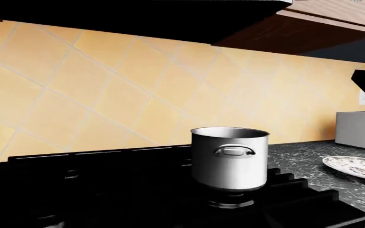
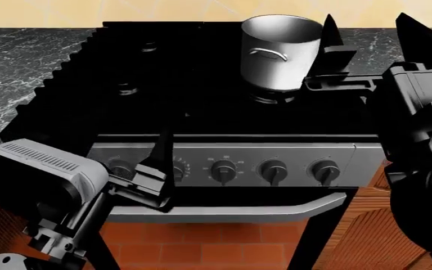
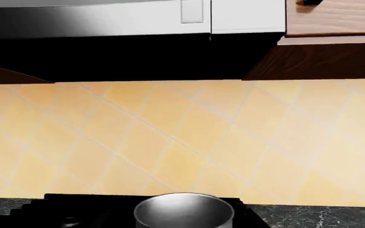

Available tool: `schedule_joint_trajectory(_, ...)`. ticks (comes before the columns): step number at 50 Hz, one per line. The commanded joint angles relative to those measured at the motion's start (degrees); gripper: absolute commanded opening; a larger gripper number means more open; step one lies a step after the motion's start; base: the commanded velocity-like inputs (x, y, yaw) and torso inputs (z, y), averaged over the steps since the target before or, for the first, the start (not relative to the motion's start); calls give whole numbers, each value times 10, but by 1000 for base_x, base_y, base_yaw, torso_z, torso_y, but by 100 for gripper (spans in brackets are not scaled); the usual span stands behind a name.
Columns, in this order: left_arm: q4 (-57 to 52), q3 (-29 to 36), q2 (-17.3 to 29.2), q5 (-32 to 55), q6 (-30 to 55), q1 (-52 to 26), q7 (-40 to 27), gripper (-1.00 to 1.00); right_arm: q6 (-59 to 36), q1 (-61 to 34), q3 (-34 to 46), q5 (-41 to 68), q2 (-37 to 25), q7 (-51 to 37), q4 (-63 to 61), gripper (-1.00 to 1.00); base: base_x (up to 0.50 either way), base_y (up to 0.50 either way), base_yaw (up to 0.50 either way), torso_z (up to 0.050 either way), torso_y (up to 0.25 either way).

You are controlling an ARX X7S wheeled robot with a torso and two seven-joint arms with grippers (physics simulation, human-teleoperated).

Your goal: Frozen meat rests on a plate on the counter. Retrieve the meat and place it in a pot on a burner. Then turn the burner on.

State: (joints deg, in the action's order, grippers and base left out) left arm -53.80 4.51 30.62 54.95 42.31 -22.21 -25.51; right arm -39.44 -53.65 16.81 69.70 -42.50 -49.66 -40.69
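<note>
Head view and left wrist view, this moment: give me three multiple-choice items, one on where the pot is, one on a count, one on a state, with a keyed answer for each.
1. Where does the pot stand?
A. on a front burner of the stove
B. on the counter
C. on the floor

2. How many control knobs show clearly on the stove's front panel, right of the left tool?
A. one
B. three
C. six

3. What is on the plate, as far as the left wrist view shows?
A. a second pot
B. a mug
C. nothing tall; meat not discernible

Answers: 1 A, it sits over the burner at the front right. 2 B, three dark knobs in a row. 3 C, only the patterned rim shows.
</note>
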Motion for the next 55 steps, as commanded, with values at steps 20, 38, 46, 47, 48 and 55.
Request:
schedule_joint_trajectory(20, 1, 25, 3, -12, -4, 0, 0, 100, 0, 22, -14, 11, -21, -7, 40, 100, 0, 0, 0, -50, -28)
schedule_joint_trajectory(38, 3, 30, 5, -13, -13, 0, 1, 100, -15, 28, 4, -14, -41, -5, 10, 100, 0, 0, 0, -50, -32)
schedule_joint_trajectory(46, 4, 34, 6, -15, -16, 1, 0, 100, -12, 37, 2, -9, -43, -6, 3, 100, 0, 0, 0, -50, -31)
schedule_joint_trajectory(47, 4, 34, 6, -15, -16, 1, 0, 100, -13, 37, 3, -8, -43, -7, 2, 100, 0, 0, 0, -50, -31)
schedule_joint_trajectory(48, 4, 34, 6, -15, -17, 0, 0, 100, -14, 36, 3, -6, -43, -8, 2, 100, 0, 0, 0, -50, -33)
schedule_joint_trajectory(55, 4, 36, 6, -16, -21, 2, 0, 100, -16, 44, -9, 20, -56, -30, -18, 100, 0, 0, 0, -50, -32)
